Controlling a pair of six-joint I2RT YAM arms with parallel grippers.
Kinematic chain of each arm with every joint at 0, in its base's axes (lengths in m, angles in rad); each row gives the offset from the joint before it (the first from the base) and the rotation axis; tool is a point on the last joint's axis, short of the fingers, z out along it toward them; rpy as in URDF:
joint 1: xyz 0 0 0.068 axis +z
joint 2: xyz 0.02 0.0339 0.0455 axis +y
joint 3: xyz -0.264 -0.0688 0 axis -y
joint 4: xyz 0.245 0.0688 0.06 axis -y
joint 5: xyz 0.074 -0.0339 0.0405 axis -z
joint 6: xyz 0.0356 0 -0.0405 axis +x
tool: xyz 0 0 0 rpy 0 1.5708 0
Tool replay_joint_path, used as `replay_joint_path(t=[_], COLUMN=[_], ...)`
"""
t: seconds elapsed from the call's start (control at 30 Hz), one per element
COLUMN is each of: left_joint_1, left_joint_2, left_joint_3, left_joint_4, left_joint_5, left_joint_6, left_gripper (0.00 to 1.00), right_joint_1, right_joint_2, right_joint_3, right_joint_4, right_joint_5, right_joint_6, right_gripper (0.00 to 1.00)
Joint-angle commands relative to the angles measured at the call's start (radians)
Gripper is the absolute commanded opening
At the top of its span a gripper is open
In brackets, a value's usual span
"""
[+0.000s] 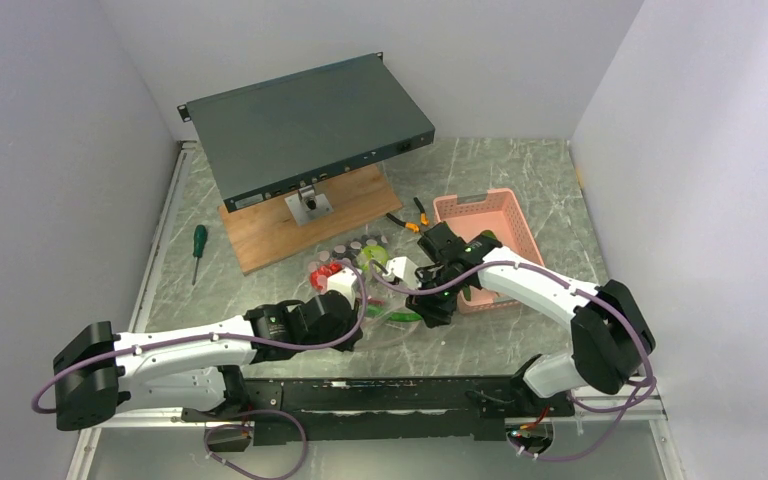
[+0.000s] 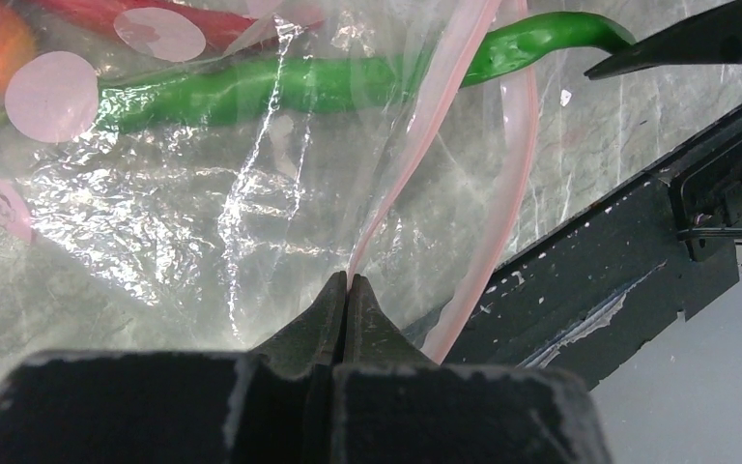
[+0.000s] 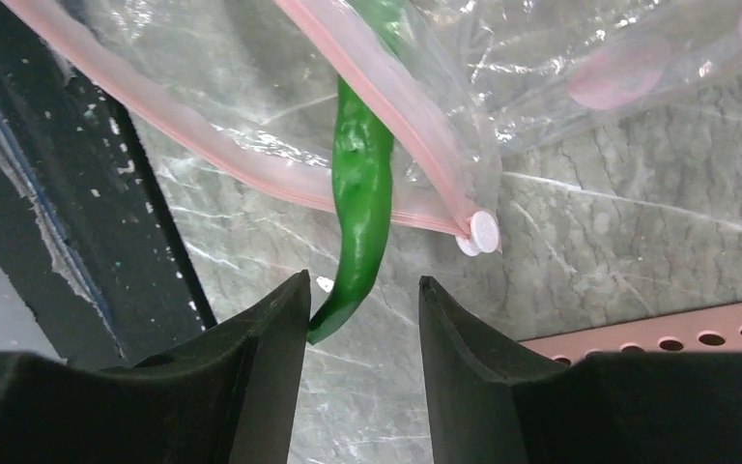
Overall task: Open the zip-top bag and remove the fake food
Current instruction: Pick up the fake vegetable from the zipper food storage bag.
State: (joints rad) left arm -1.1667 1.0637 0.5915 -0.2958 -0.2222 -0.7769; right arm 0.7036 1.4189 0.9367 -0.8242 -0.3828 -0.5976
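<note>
The zip-top bag lies on the table in front of the wooden board, clear with pinkish dots. Its pink zip edge stands open. My left gripper is shut on one pink lip of the bag; it also shows in the top view. A long green pod sticks out of the bag's mouth, its tip between the jaws of my right gripper, which is open and touches the pod with its left finger only. Red pieces and a green apple show inside the bag.
A pink slotted basket stands right of the bag. Orange-handled pliers lie just left of it. A dark rack unit rests on a wooden board. A green-handled screwdriver lies at the left. A black rail runs along the near edge.
</note>
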Motion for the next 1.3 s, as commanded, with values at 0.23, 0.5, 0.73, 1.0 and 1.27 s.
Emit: replay_joint_path(t=[0.23,0.5,0.73,1.0,1.27], left_joint_1=[-0.004,-0.004,-0.004,-0.004,-0.004], left_joint_2=[-0.019,-0.072,-0.123,-0.191,-0.260], left_joint_3=[-0.011,-0.044,-0.054,-0.055,-0.083], left_joint_4=[0.053,0.057,0.077,0.061,0.036], left_joint_5=[0.007,-0.021,-0.050,-0.109,-0.191], left_joint_6=[-0.015,-0.064,-0.085,-0.102,-0.163], left_gripper=[0.00,0.00,0.00,0.00,0.00], right_joint_1=[-0.012,-0.056,-0.089,-0.197,-0.342], right_joint_2=[-0.001,-0.138,-0.339,-0.490,-0.636], right_joint_3=[-0.022,0.054,0.089,0.057,0.068], right_joint_4=[0.089,-0.035,-0.174,-0.333,-0.384], right_joint_5=[0.037,0.128,0.170,0.162,0.033], right_joint_6=[0.075,-0.019,-0.178,-0.316,-0.304], right_gripper=[0.00,0.00,0.00,0.00,0.00])
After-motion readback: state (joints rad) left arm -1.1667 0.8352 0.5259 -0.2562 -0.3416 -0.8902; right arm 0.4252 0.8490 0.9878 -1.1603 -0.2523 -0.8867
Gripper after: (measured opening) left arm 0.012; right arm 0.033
